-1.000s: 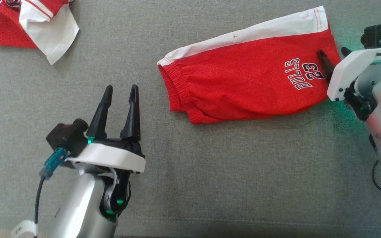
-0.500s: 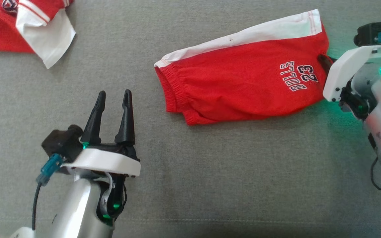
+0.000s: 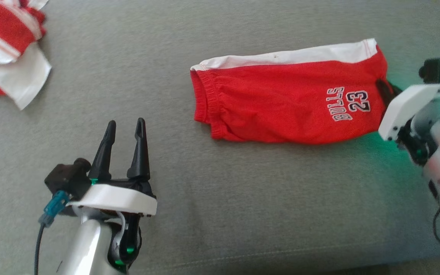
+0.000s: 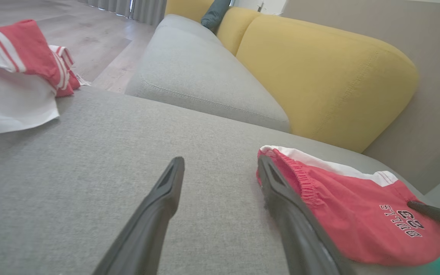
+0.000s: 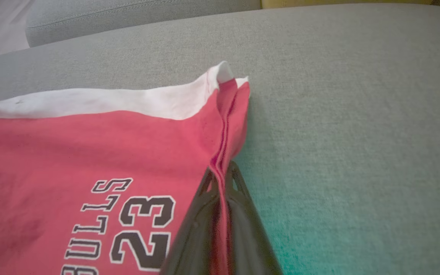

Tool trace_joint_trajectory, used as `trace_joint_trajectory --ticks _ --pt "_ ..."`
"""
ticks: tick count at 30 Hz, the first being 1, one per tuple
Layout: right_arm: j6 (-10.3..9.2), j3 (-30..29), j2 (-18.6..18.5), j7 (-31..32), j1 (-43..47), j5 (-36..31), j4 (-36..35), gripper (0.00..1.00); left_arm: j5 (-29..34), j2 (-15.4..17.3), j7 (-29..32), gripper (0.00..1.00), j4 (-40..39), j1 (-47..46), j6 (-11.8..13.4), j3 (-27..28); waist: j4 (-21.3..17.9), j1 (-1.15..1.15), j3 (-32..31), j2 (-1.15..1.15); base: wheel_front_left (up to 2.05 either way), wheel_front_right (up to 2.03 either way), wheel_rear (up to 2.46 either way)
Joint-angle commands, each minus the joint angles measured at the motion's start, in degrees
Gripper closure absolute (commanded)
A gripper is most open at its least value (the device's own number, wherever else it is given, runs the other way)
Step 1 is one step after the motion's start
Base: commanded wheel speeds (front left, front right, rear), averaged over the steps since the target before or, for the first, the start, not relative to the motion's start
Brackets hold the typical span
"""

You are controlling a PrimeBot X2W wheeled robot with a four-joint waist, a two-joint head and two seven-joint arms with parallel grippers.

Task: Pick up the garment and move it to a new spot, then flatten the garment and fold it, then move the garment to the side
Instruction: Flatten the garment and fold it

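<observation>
One shorts hem point(image 5: 225, 126) sits pinched in the right hand point(image 5: 222, 178).

Legible marking: one item. The red shorts point(image 3: 281, 110) carry the word "BULLS" with the number "23" beside it. The characters are dark with a white outline and stand on the red panel, near the end opposite the elastic waistband.

- Head view: the print stands turned on its side.
- Right wrist view: "23" is complete, and the first letter of the word is cut by the lower edge.
- Left wrist view: the print is small but readable.
</observation>
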Motion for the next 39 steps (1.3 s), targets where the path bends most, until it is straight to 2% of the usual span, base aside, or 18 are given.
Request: trace_joint_trajectory --ticks 1,9,20,28,33,39 --pt "0.37 0.2 -0.9 -1.7 1.9 0.6 -1.7 1.00 0.8 0.3 -0.7 0.00 -2.0 -0.5 -0.3 1.9 -2.1 0.00 -0.7 0.00 0.00 0.00 0.00" --pt "0.37 -1.6 1.3 -7.2 3.0 0.1 0.0 1.00 1.0 0.4 -0.5 0.00 0.4 -1.9 -0.5 1.1 -4.1 0.00 -0.9 0.00 0.00 0.00 0.00" --pt "0.37 -2.8 3.0 -11.4 0.5 -1.7 3.1 1.00 1.1 0.2 -0.6 0.00 4.3 -2.6 -0.3 0.8 -2.2 0.00 -3.8 0.00 0.00 0.00 0.00" --pt "0.37 0.1 7.5 -10.3 -2.6 -3.4 -0.9 1.00 0.1 -0.2 -0.7 0.00 4.1 -1.5 -0.3 0.4 1.3 0.00 -6.4 0.00 0.00 0.00 0.00" --pt "0.37 3.3 11.1 -8.2 -1.8 -3.1 -5.7 1.00 -0.5 -0.4 -0.7 0.00 3.1 -0.6 -0.1 -0.2 4.1 0.00 -7.0 0.00 0.00 0.00 0.00" --pt "0.37 5.2 13.9 -6.6 -0.5 -2.6 -7.0 1.00 -1.0 -0.4 -0.7 0.00 2.5 -0.5 0.1 -0.4 6.0 0.00 -6.3 0.00 0.00 0.00 0.00"
